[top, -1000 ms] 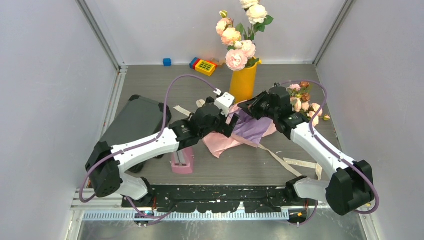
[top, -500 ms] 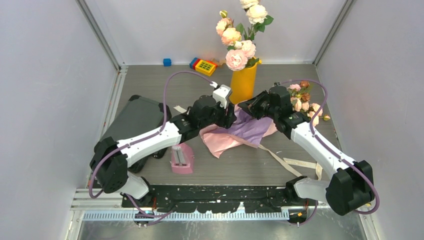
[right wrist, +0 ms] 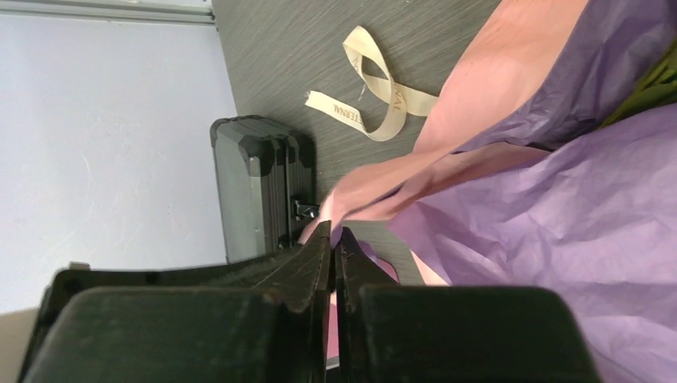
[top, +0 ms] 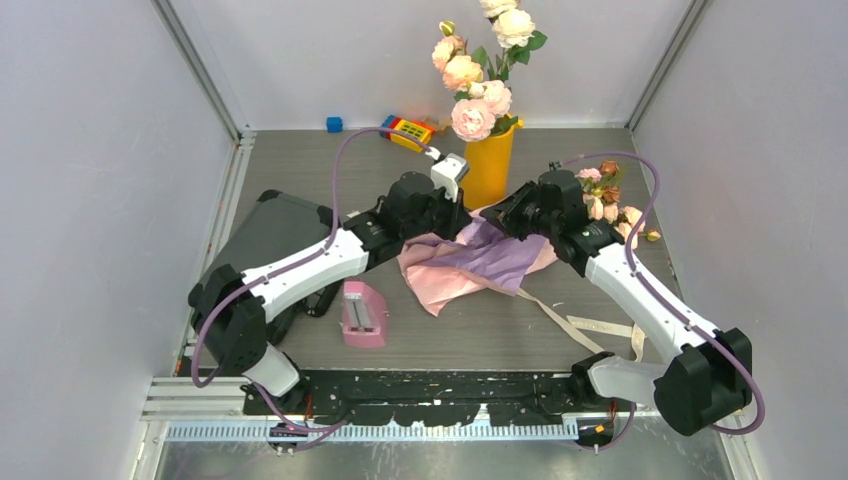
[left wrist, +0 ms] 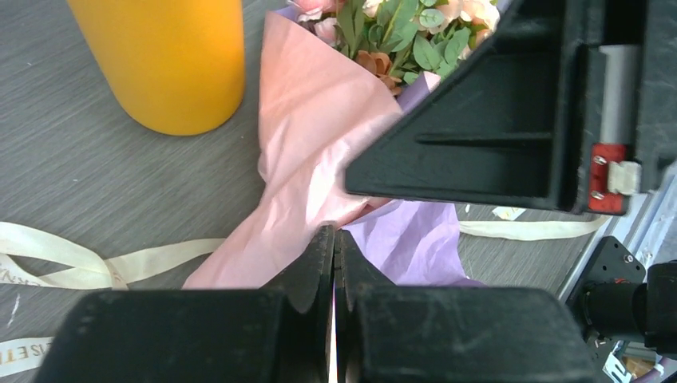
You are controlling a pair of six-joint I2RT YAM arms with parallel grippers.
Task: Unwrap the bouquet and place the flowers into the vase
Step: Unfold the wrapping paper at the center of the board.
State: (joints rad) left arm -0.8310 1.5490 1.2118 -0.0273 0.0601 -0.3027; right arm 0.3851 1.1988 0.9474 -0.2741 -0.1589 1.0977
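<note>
The bouquet (top: 480, 262) lies on the table just in front of the yellow-orange vase (top: 487, 165). Its pink and lilac paper is spread out. The small flowers (top: 605, 205) stick out to the right, behind my right arm. My left gripper (top: 462, 222) is shut on the pink edge of the paper (left wrist: 311, 144), the jaws (left wrist: 334, 233) pressed together. My right gripper (top: 495, 215) faces it closely and is shut on a pink fold (right wrist: 375, 187), its tips (right wrist: 334, 233) nearly touching. Lilac paper (right wrist: 575, 207) fills the right part of the right wrist view. The vase (left wrist: 180, 64) stands behind the paper.
Big pale pink and cream roses (top: 480, 70) fill the vase. A black case (top: 275, 240) lies at the left and a pink stapler-like object (top: 365, 315) in front of it. Beige ribbon strips (top: 590, 325) trail at the front right. A yellow toy (top: 407, 132) and a blue cube (top: 334, 124) sit at the back.
My left gripper moved back and right to the paper's upper edge and closed from wide open. My right gripper stayed nearly in place on the paper.
</note>
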